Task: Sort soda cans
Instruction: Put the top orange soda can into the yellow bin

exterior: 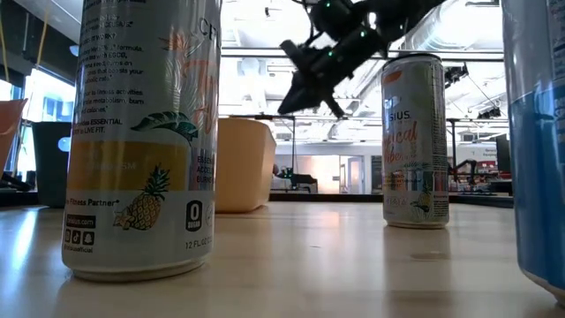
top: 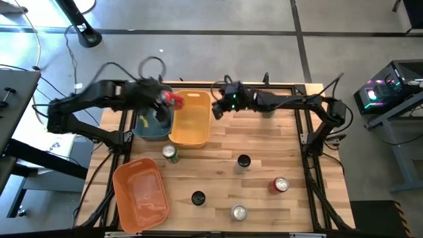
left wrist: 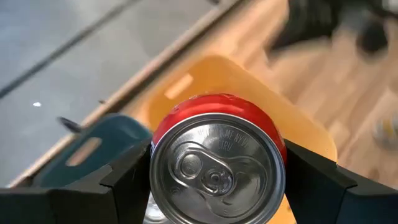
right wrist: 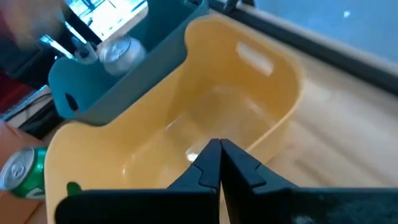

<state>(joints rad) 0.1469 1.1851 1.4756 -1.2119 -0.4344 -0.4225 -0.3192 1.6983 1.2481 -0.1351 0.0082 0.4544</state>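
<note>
From above, my left claw grips a red can sideways, held up over the dark teal bin, right at the edge where it meets the yellow bin. My right claw hangs pinched shut beside the far corner of the yellow bin, holding nothing. On the wooden tabletop stand a green can just below the yellow bin, a black can near the middle, another red can toward the right, a second black can and a silver can near the front edge; an orange bin sits at the front left. At table height, a pale can with a pineapple print fills the left foreground, a similar can stands farther back, and my right claw hangs closed above the tabletop beside the yellow bin. Past my left wrist, the red can shows its silvery top, clamped between my two fingers, with the yellow bin and teal bin below. Past my right wrist, my shut claw points into the yellow bin; the teal bin lies beyond it with a silver can inside it, and the green can stands just outside the yellow bin.
</note>
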